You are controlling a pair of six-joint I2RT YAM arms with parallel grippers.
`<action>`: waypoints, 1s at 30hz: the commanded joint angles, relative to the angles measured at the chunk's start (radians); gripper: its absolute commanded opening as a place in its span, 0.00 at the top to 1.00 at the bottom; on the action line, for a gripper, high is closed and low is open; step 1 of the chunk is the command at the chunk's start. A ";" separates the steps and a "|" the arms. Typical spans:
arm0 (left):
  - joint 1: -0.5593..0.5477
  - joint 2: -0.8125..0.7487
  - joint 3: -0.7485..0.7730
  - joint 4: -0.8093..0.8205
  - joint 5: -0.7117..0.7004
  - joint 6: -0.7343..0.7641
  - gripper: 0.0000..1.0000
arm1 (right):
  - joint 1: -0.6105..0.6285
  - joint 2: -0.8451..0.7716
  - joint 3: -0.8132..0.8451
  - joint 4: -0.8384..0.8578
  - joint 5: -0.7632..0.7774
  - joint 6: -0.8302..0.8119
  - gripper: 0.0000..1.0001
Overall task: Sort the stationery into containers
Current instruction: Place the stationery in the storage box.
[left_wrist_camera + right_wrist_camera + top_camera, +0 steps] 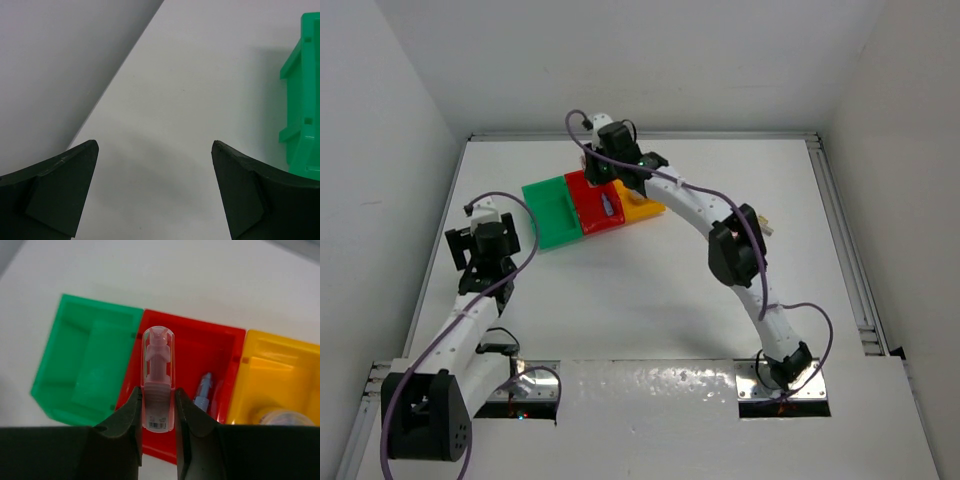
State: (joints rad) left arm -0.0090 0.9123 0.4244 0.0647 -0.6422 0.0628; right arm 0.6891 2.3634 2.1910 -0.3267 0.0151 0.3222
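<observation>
Well, the right arm is reaching across to the far side of the worktop, where the containers (green bin, red bin and yellow bin, joined in a row) are sitting left of centre. The left arm is waiting near the left edge, its left gripper spread wide with nothing between the fingers. The right gripper is clenching a pink piece in a clear shell, hanging over the red bin near the wall it shares with the green one. A blue piece is lying in that red bin and a pale roll in the yellow one.

I'd judge the drop is the step in hand. It is best done by lowering inside the red walls, keeping off the green divider and the blue piece, and parting the fingers only when the pink piece is pointing well in. The walls are closing in the worktop on three sides — plain white, like the smooth matte surface itself.
</observation>
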 commanded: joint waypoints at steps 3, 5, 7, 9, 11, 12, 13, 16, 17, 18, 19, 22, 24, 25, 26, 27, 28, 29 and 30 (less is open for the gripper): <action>0.007 0.057 0.065 0.047 0.035 -0.014 0.05 | -0.014 0.100 0.015 0.107 -0.017 0.023 1.00; 0.009 0.060 0.066 0.050 0.061 -0.021 0.05 | -0.016 0.115 0.013 0.109 0.008 0.034 1.00; 0.009 0.060 0.070 0.053 0.090 -0.026 0.05 | -0.014 0.123 -0.017 0.123 0.011 0.043 1.00; 0.009 0.062 0.070 0.060 0.099 -0.029 0.05 | -0.013 0.129 -0.036 0.140 0.011 0.041 1.00; 0.007 0.066 0.068 0.064 0.102 -0.032 0.05 | -0.003 0.154 -0.027 0.126 0.016 0.032 0.98; 0.009 0.068 0.066 0.070 0.102 -0.032 0.05 | -0.002 0.163 -0.011 0.120 0.019 0.031 0.95; 0.009 0.068 0.066 0.073 0.099 -0.028 0.05 | 0.009 0.172 -0.008 0.114 0.020 0.023 0.93; 0.007 0.071 0.062 0.092 0.088 -0.011 0.05 | 0.021 0.162 -0.020 0.120 0.023 0.020 0.72; 0.009 0.073 0.059 0.101 0.087 -0.006 0.05 | 0.024 0.158 -0.030 0.123 0.025 0.017 0.68; 0.009 0.073 0.056 0.107 0.084 0.002 0.04 | 0.026 0.154 -0.034 0.126 0.028 0.014 0.63; 0.009 0.073 0.056 0.110 0.082 0.003 0.04 | 0.032 0.145 -0.037 0.135 0.028 0.014 0.56; 0.009 0.069 0.054 0.115 0.084 0.006 0.04 | 0.033 0.128 -0.036 0.138 0.028 0.018 0.44; 0.009 0.069 0.053 0.113 0.084 0.006 0.04 | 0.035 0.102 -0.030 0.135 0.022 0.020 0.42; 0.009 0.068 0.053 0.113 0.087 0.008 0.04 | 0.033 0.091 -0.030 0.135 0.020 0.021 0.42; 0.009 0.068 0.053 0.113 0.087 0.006 0.04 | 0.033 0.064 -0.031 0.135 0.017 0.023 0.41; 0.007 0.068 0.054 0.113 0.090 0.006 0.04 | 0.033 0.047 -0.031 0.130 0.020 0.025 0.41; 0.007 0.069 0.054 0.113 0.090 0.009 0.04 | 0.033 0.030 -0.034 0.124 0.019 0.023 0.42; 0.007 0.066 0.056 0.112 0.090 0.008 0.04 | 0.033 -0.021 -0.039 0.118 0.019 0.029 0.44; 0.009 0.068 0.056 0.115 0.090 0.009 0.04 | 0.032 -0.054 -0.049 0.109 0.023 0.034 0.53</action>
State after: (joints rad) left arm -0.0090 0.9844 0.4526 0.1318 -0.5560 0.0654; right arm 0.7185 2.4943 2.1376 -0.2489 0.0372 0.3424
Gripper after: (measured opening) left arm 0.960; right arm 0.496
